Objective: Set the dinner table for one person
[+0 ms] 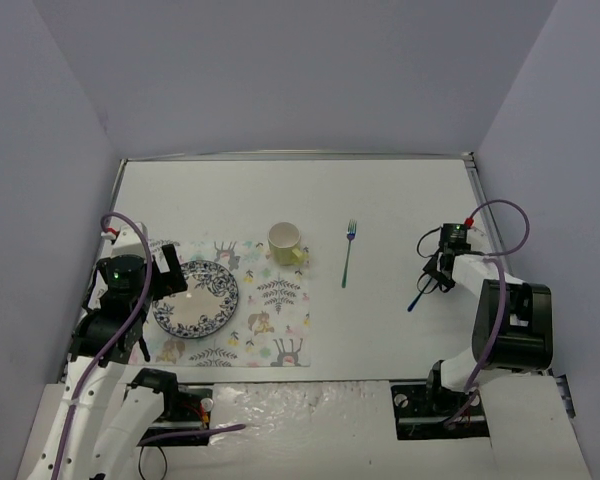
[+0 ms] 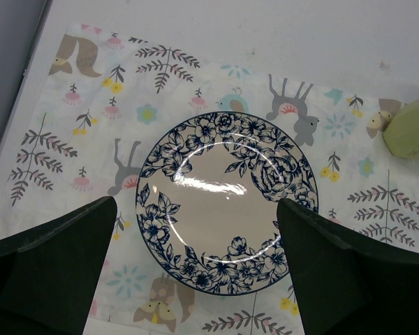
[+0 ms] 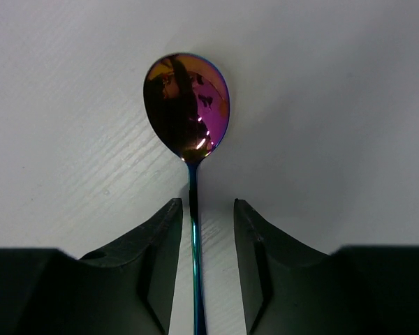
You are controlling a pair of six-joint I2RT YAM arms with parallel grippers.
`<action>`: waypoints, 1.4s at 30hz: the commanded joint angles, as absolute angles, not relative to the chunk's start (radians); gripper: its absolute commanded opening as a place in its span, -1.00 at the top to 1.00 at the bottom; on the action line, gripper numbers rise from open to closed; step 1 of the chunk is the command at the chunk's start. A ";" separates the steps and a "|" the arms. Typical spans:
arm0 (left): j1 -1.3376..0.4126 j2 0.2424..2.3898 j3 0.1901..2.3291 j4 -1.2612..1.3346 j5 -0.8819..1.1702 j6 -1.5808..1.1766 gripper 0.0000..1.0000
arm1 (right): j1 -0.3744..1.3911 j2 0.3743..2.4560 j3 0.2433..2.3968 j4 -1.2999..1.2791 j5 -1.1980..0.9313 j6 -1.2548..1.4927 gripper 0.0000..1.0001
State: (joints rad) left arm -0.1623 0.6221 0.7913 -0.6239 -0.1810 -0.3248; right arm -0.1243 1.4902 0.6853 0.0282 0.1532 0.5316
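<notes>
Overhead, a floral placemat (image 1: pixel 280 300) is laid on the near left of the dinner table (image 1: pixel 400 200). A blue-patterned plate (image 1: pixel 196 298) is set on its left part and a yellow-green cup (image 1: pixel 286 240) at its far edge. A fork (image 1: pixel 348 255) lies on bare tabletop beside the mat, and a spoon (image 1: pixel 417 296) well apart to the right; both are judged unplaced.

Left wrist: the left gripper (image 2: pixel 195 202) is held wide apart above the plate, whose floral rim is most legible here.

Right wrist: the right gripper (image 3: pixel 208 209) is seen with jaws narrowly apart astride the spoon handle, not clamped. The iridescent bowl is shown only here.
</notes>
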 commanded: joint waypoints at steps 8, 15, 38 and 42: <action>-0.165 0.617 0.810 -0.583 -0.186 -0.318 -0.94 | -0.058 1.600 0.790 -0.053 0.236 0.577 0.64; -0.166 0.618 0.810 -0.583 -0.184 -0.318 -0.94 | -0.040 1.586 0.802 -0.055 0.263 0.565 1.00; -0.161 0.635 0.810 -0.586 -0.199 -0.321 -0.94 | 0.866 1.522 1.030 -0.207 0.396 0.820 1.00; -0.160 0.634 0.808 -0.587 -0.201 -0.321 -0.94 | 0.977 1.615 1.102 -0.207 0.378 0.862 1.00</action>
